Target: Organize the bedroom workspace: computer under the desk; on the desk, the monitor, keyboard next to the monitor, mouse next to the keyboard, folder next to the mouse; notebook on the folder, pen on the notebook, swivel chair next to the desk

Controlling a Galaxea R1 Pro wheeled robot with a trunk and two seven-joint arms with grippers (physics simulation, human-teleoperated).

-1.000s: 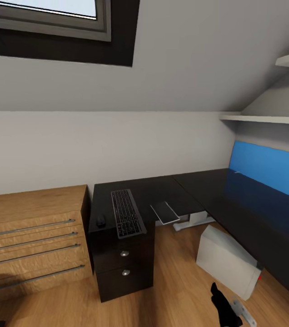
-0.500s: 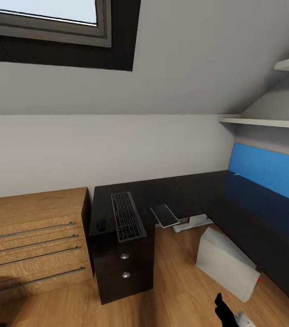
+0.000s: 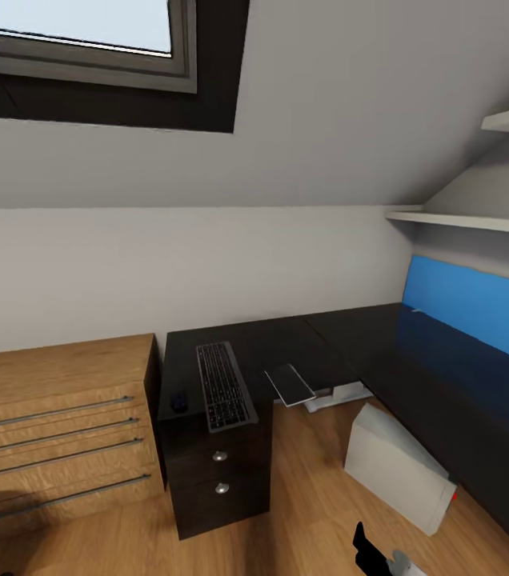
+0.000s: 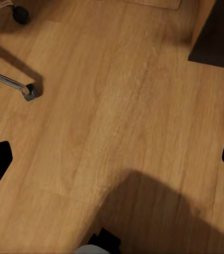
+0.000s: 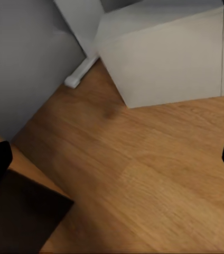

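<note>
The long L-shaped desk [image 3: 414,352] with glossy black top and bright blue back panel fills the corner under the sloped ceiling. The white-grey boxy computer [image 3: 398,468] stands on the wood plank floor [image 3: 310,496] beneath it. The slim dark keyboard [image 3: 223,386] lies on the desk's left end, the small black mouse [image 3: 178,401] just beside it. Both wrist views look down at the floor, the left gripper [image 4: 112,161] and right gripper [image 5: 112,164] with fingers spread wide, holding nothing. A chrome chair leg [image 4: 9,83] shows near the left one.

Wooden drawer chest [image 3: 58,428], black drawer unit [image 3: 216,472].
</note>
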